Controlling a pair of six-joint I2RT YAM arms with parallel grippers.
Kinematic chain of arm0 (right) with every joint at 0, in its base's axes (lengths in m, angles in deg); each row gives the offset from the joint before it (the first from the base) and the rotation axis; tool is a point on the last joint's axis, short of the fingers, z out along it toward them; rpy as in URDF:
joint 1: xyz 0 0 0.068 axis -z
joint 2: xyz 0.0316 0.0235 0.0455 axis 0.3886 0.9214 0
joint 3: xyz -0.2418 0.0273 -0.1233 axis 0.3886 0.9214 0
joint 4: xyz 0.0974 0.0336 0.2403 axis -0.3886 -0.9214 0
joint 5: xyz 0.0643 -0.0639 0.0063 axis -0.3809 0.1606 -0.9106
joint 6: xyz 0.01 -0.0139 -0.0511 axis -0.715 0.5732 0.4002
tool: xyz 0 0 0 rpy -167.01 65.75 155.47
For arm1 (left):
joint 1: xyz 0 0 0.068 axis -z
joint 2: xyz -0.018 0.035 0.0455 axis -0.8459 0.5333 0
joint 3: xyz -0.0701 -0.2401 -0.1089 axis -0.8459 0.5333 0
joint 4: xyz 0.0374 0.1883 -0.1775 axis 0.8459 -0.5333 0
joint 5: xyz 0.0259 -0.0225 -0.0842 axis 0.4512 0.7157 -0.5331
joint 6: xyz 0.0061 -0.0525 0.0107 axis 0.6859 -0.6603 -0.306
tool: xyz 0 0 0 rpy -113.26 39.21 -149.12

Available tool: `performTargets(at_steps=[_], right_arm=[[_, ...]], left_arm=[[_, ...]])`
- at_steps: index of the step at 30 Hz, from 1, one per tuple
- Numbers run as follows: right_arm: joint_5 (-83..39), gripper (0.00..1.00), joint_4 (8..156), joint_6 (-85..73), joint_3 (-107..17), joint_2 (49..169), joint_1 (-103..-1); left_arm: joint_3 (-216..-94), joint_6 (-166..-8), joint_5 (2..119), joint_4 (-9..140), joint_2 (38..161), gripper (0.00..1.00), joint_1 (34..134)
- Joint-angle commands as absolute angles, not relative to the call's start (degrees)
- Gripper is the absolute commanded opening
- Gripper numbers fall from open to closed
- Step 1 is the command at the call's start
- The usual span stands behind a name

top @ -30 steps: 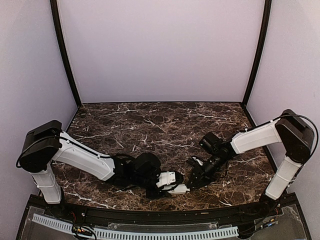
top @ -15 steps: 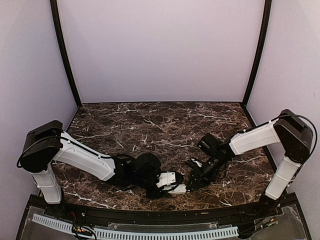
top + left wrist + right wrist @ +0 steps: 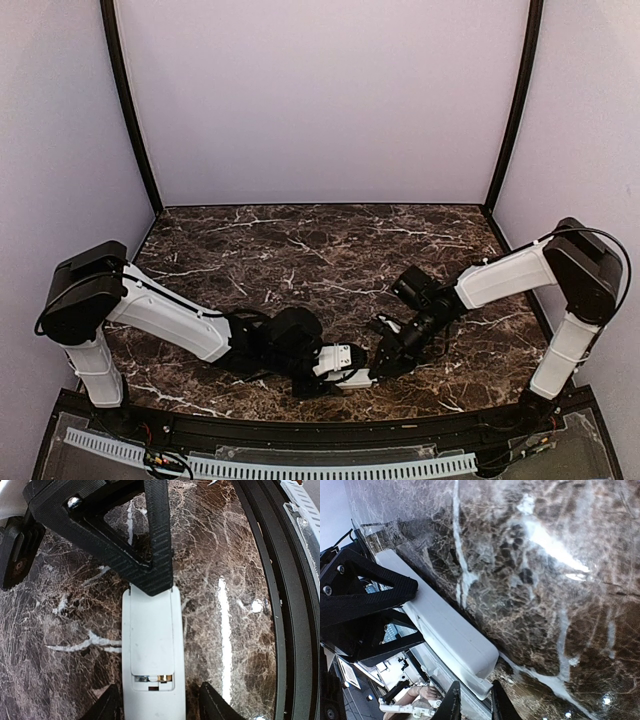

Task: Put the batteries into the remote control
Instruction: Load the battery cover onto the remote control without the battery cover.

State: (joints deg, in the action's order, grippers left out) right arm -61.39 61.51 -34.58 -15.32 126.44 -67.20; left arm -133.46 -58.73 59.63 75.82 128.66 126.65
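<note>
Table is a dark brown marble pattern with white veins. It's glossy, and I get glare streaks on it in both wrist feeds. A black rim runs along the near edge. On it is the remote control, white, near the middle of the near edge and just inside the rim. Its plain face is up, and a small opening near the middle shows something metallic. I can't confirm whether it sits flat on the surface or is slightly lifted.
</note>
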Motion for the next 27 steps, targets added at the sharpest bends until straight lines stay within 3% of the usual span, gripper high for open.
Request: performTargets(at_steps=[1,27], right_arm=[[-61.7,0.19,62.93,-35.24,-16.55,127.57,-67.94],[-60.03,0.23,59.56,-33.17,-18.98,127.62,-68.04]], left_arm=[[-133.73,-58.44,59.21,75.87,129.14,0.53,126.33],[-136.3,-59.03,55.99,76.19,124.1,0.54,126.33]])
